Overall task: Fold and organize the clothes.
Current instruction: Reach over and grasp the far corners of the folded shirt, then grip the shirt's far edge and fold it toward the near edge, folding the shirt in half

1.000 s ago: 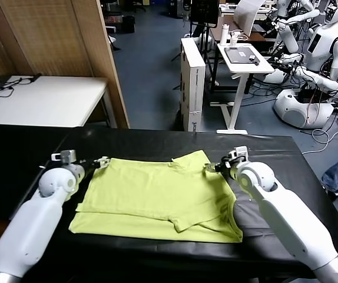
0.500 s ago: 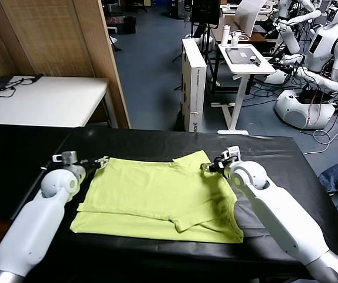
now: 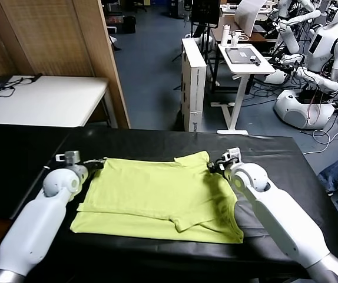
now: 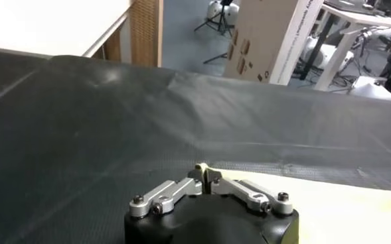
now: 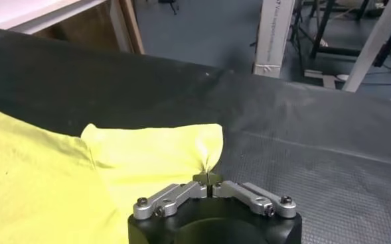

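The clothes are one lime yellow-green T-shirt (image 3: 157, 197) lying partly folded on the black table (image 3: 269, 150), with a sleeve flap doubled over near its front right. My left gripper (image 3: 101, 162) is at the shirt's far left corner and is shut on that corner of the cloth (image 4: 205, 174). At the far right corner, my right gripper (image 3: 211, 167) is shut on a pinched fold of the T-shirt (image 5: 208, 178), and the fabric (image 5: 56, 185) spreads out beyond it. Both grippers sit low at the table surface.
A white table (image 3: 45, 100) and a wooden panel (image 3: 63, 35) stand at the back left. Behind the black table are a tall cardboard box (image 3: 192, 76), a white stand desk (image 3: 242, 59) and other robots (image 3: 319, 53).
Both grippers have gone from open to shut on the shirt's far corners. The far edge is drawn a little tighter between them. The arms have barely shifted.
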